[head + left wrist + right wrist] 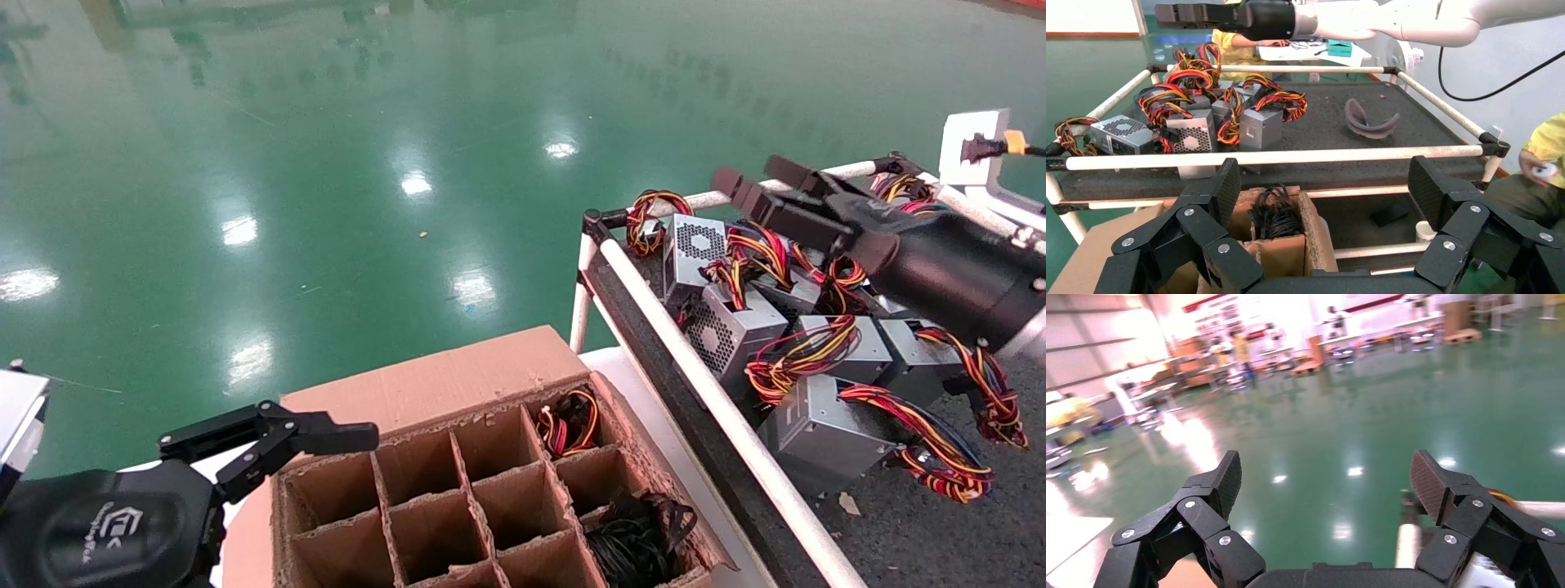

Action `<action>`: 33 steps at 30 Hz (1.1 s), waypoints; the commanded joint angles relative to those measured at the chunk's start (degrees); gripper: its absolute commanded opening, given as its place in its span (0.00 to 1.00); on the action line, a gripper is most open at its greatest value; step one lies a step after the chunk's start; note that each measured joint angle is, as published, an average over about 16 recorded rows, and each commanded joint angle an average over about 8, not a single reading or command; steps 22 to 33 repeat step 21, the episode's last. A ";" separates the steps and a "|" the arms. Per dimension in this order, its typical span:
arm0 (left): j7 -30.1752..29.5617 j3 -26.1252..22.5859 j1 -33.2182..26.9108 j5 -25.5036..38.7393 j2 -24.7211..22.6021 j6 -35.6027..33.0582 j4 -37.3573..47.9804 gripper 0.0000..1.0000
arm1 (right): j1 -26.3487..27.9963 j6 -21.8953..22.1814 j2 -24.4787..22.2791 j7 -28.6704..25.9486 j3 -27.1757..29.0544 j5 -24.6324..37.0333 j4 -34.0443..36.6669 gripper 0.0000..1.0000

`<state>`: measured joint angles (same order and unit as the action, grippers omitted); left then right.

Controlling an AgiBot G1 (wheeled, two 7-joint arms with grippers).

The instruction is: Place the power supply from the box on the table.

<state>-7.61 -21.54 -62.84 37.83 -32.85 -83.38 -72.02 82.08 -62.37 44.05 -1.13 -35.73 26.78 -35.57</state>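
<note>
The right gripper point(748, 186) hung above the far side of the desk point(915, 531), its jaws spread and holding nothing, over a cluster of power supplies point(821, 433) already lying on the dark top. The left gripper point(270, 441) was parked, also spread and empty, at the box's point(425, 384) far-left corner.

One power supply point(568, 425) seemed left in the box, in the far right cell beside the flap, showing only its red and yellow wires. To do the next pickup well, the right gripper would likely need to swing back across the white rail point(711, 384), come straight down into that cell, and close on the metal case rather than the wires, keeping clear of the thin dividers. A cell two nearer held a black cable tangle point(637, 535), which should be left alone.

The case beneath those wires was hidden by the cell walls, so its orientation could not be told. The box's near cells were cut off in the head view. The right wrist view showed mostly floor.
</note>
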 commanded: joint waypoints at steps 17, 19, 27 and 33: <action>0.00 -0.01 0.00 0.00 0.00 0.00 0.00 1.00 | -11.32 -12.86 -4.98 -5.31 10.87 8.32 -20.97 1.00; 0.00 -0.01 0.00 0.00 0.00 0.00 0.00 1.00 | -12.28 -13.95 -5.40 -5.76 11.80 9.02 -22.74 1.00; 0.00 -0.01 0.00 0.00 0.00 0.00 0.00 1.00 | -12.90 -14.66 -5.68 -6.05 12.39 9.48 -23.89 1.00; 0.00 -0.01 0.00 0.00 0.00 0.00 0.00 1.00 | -12.90 -14.66 -5.68 -6.05 12.39 9.48 -23.89 1.00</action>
